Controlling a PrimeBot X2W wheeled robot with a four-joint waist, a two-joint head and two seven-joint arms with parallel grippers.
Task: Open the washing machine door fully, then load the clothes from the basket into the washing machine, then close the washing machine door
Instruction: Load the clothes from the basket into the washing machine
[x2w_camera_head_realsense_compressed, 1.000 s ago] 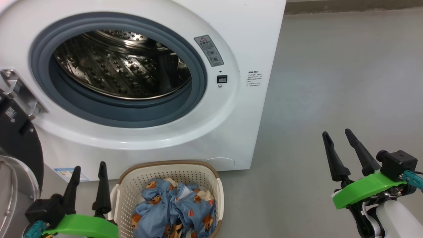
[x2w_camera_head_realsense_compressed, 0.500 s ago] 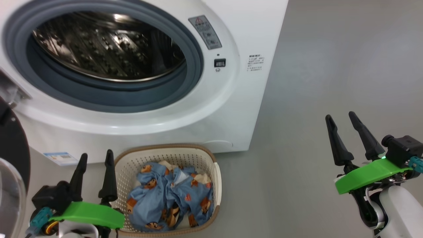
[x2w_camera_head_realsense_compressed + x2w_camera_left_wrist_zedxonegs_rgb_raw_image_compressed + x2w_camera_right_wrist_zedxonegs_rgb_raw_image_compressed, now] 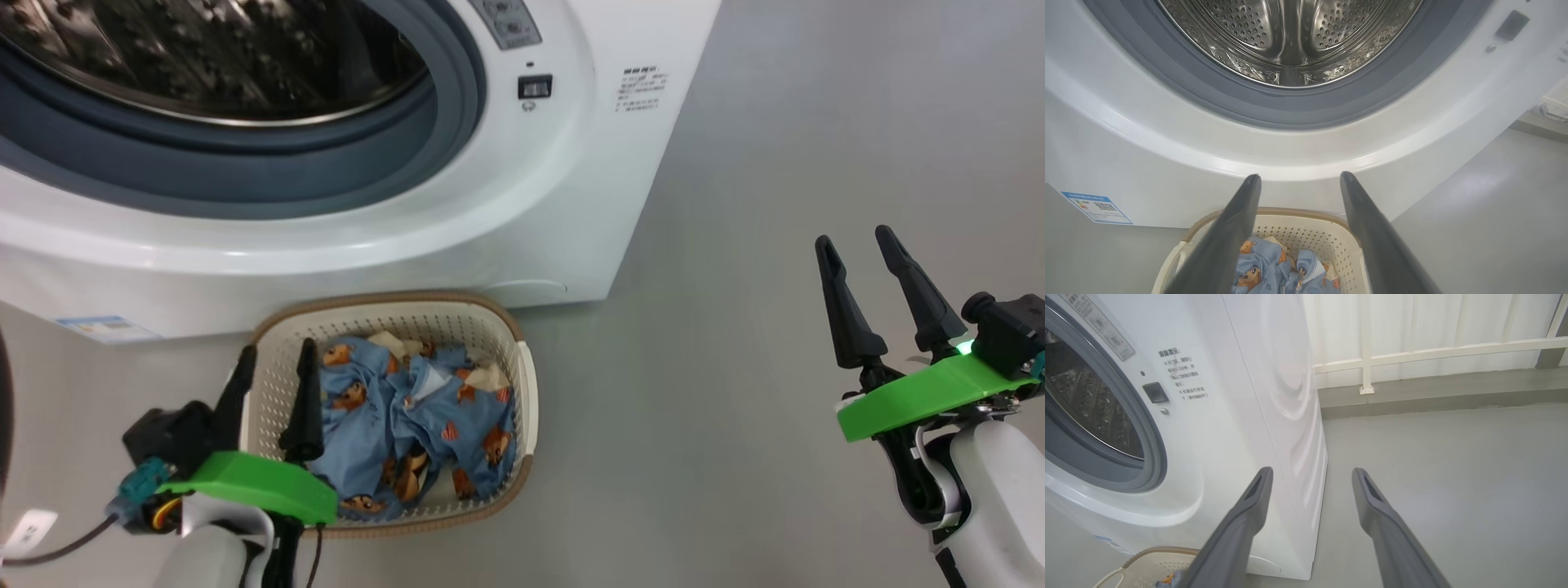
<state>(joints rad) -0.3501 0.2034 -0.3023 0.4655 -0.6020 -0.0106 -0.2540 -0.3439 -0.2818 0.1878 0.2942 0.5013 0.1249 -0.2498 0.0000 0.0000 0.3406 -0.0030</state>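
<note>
Left gripper: my fingers are spread wide, with nothing between them. It hangs over the near left part of the basket. In the head view my inner finger crosses the edge of the clothes; I cannot tell whether it touches the fabric.

Along my left fingers, the clothes lie just below and between them, bunched in the basket: light blue with brown bears and a little white showing. Straight ahead of the fingertips rises the washing machine, its round mouth uncovered. The grey gasket rings the perforated steel drum, above and beyond my fingertips. A blue label sits low on the machine front, off to the left of this gripper.

The basket stands on the floor, just in front of the machine's base.

Right gripper: fingers spread, holding nothing. It is over bare floor, well apart from the basket, which lies to its left. Along these fingers, the machine's front right corner stands ahead and to the left; a white railing runs far beyond.
</note>
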